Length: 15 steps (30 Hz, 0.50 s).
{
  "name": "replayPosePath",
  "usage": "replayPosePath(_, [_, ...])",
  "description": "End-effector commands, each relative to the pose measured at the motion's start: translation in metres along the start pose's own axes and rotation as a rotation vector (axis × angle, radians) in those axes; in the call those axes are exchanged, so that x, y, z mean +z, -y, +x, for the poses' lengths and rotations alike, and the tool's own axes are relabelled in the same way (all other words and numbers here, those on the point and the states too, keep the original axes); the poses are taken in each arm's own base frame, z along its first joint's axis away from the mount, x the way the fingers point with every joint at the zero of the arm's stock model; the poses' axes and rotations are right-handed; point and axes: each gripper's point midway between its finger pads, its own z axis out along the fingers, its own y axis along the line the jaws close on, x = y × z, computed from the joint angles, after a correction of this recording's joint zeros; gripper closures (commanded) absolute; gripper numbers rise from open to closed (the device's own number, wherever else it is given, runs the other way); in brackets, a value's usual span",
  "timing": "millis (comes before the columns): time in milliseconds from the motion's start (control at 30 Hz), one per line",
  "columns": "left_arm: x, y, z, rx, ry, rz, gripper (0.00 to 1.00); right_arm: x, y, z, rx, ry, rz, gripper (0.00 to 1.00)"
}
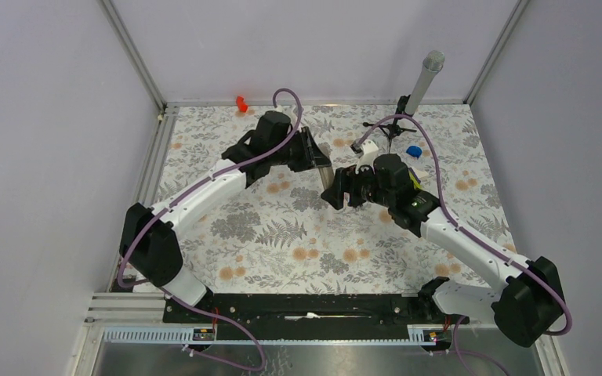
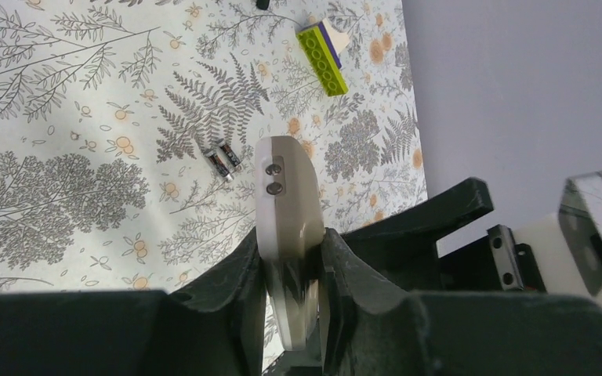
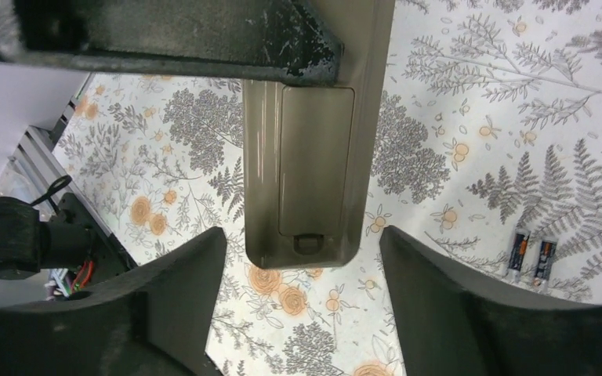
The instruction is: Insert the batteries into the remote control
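Observation:
The remote control (image 2: 286, 196) is a small grey handset, held off the table edge-on between the fingers of my left gripper (image 2: 294, 270), which is shut on its lower part. In the right wrist view its back (image 3: 306, 172) faces the camera with the battery cover closed. My right gripper (image 3: 302, 247) is open, with a finger on either side of the handset's free end and neither touching it. Two slim dark batteries (image 2: 223, 159) lie side by side on the flowered cloth, also seen as the batteries (image 3: 530, 257) at the right. From above, the left gripper (image 1: 317, 160) and right gripper (image 1: 337, 194) meet mid-table.
A yellow-green bar with a white end (image 2: 323, 53) lies farther out on the cloth. At the back are a red piece (image 1: 241, 103), a blue piece (image 1: 414, 151) and a grey cylinder on a stand (image 1: 423, 82). Walls enclose three sides of the table.

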Motion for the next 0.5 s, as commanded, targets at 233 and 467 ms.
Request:
replayPosePath(233, [-0.069, 0.055, -0.037, 0.093, 0.129, 0.354, 1.00, -0.058, -0.047, -0.069, 0.585, 0.412, -0.209, 0.01])
replayPosePath(467, [-0.106, 0.090, -0.044, -0.041, 0.185, 0.551, 1.00, -0.069, -0.061, -0.090, 0.728, 0.489, -0.348, 0.01])
